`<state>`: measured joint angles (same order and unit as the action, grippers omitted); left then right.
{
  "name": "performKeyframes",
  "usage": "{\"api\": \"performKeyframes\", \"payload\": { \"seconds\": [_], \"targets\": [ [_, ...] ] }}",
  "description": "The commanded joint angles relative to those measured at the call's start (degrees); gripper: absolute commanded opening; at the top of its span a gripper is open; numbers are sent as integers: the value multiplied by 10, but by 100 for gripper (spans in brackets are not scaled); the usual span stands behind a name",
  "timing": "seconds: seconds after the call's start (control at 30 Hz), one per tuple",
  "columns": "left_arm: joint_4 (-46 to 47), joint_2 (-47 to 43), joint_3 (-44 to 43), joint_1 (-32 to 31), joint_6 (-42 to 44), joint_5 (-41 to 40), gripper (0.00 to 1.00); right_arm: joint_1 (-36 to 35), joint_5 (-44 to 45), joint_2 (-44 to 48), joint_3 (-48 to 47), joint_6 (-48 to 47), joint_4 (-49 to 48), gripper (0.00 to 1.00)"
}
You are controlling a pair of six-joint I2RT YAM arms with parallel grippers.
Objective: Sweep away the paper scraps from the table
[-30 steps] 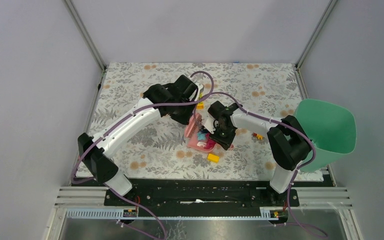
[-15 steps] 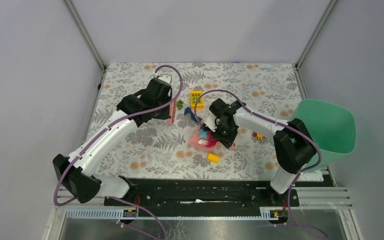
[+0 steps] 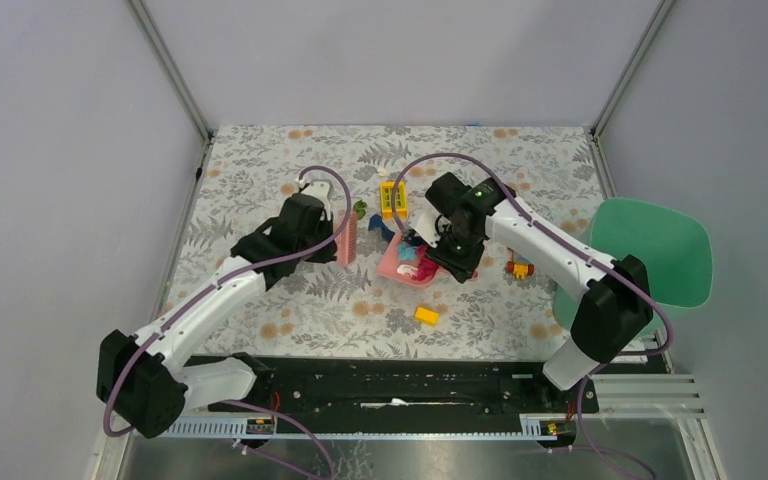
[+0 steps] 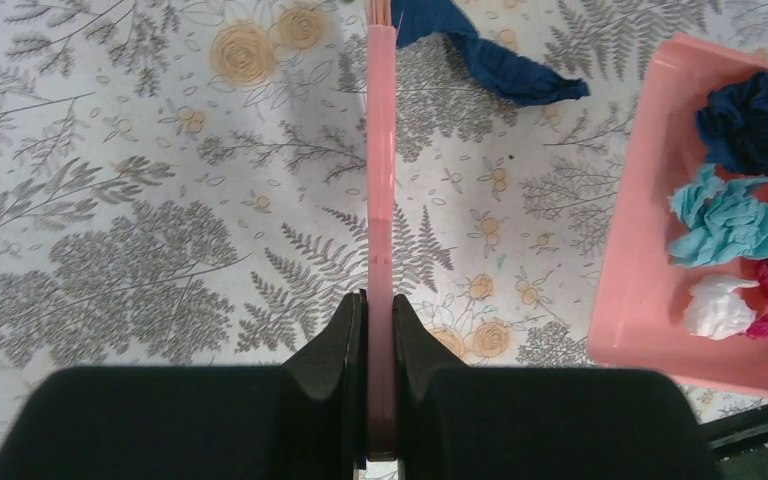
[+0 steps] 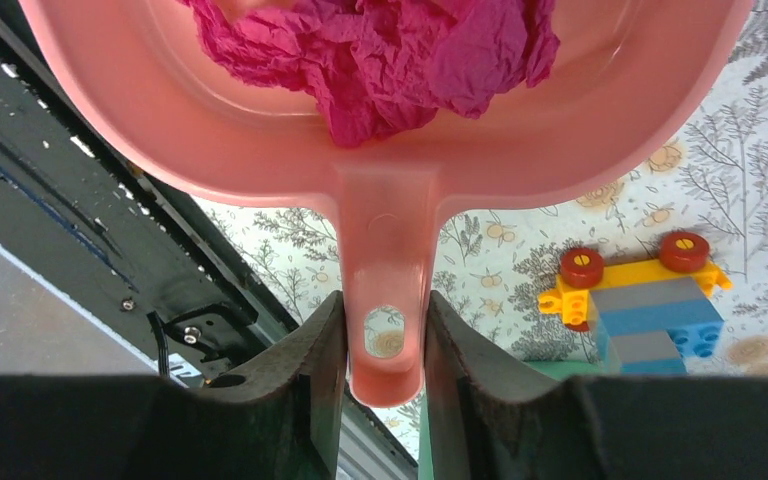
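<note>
My left gripper (image 4: 380, 300) is shut on the pink comb-like brush (image 4: 381, 190), held edge-on over the table (image 3: 260, 160). A dark blue paper scrap (image 4: 490, 55) lies on the table by the brush's far tip. My right gripper (image 5: 384, 300) is shut on the handle of the pink dustpan (image 5: 385, 250), which also shows in the top view (image 3: 410, 263). The pan holds dark blue (image 4: 750, 110), cyan (image 4: 725, 215), white (image 4: 718, 305) and magenta (image 5: 390, 60) scraps. In the top view the left gripper (image 3: 335, 238) is left of the pan and the right gripper (image 3: 453, 250) at its right side.
Yellow blocks stand behind the pan (image 3: 392, 198) and in front of it (image 3: 426, 316). A block car (image 5: 640, 300) sits right of the pan. The green bin (image 3: 650, 265) is at the table's right edge. A small green bit (image 3: 359, 209) lies near the brush.
The left arm drew the brush left, away from the pan. The right arm lifted the pan. A dark blue scrap now shows on the table between them.
</note>
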<state>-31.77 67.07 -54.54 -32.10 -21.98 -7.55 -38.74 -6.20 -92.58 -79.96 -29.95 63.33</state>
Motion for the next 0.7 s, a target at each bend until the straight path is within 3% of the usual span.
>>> {"api": "performKeyframes", "payload": {
  "seconds": [0.0, 0.23, 0.43, 0.67],
  "targets": [
    [111, -49, 52, 7, 8, 36, 0, -3, -4, 27, -63, -17, 81, 0],
    [142, -100, 110, 22, 18, 28, 0, -3, -23, 24, -148, -30, 180, 0],
    [142, -123, 123, 23, 26, -9, 0, 2, -5, 28, -171, -21, 205, 0],
    [124, -92, 109, 23, 30, -1, 0, 71, 23, 53, -244, -4, 214, 0]
  ]
}}
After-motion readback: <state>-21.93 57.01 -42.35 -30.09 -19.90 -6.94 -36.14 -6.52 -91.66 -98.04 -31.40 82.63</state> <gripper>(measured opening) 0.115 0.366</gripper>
